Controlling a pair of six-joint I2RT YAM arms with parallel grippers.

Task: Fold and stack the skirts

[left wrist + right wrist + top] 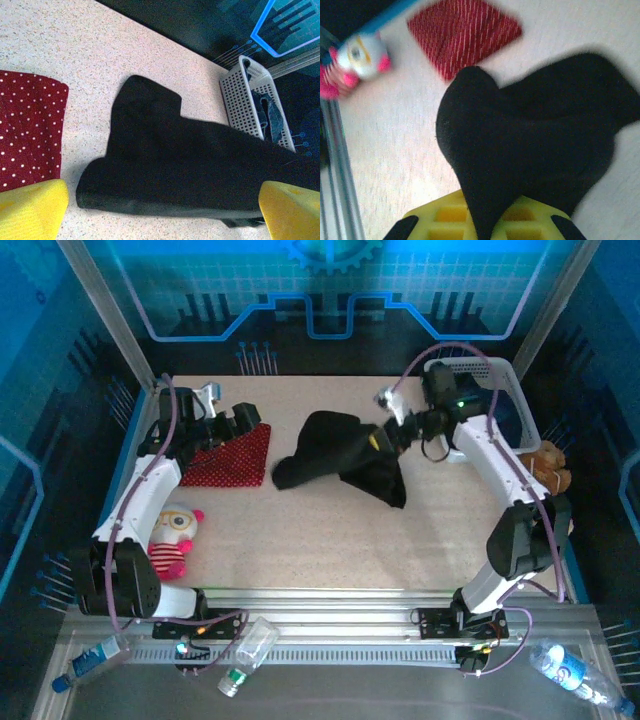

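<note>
As the right hand [380, 440] clamps one end, the black skirt [330, 455] extends leftward from it.

Tally by kind, whole scene, counted from above.
White basket [240, 97]: one, with dark blue denim [267, 112] inside; the number of pieces can't be told. Skirts outside it: two, namely one red skirt with white dots [232, 455] and one black skirt [335, 455]. Plush toys: two, namely one pink-and-white plush doll [175, 535] and one brown teddy bear [550, 465]. Plastic bottles: three, namely a blue-label bottle [95, 662] near left, a green-capped bottle [245, 652] beside it and a right-hand bottle [578, 672]. Robot arms: two, namely left arm [140, 490] and right arm [495, 455].
</note>
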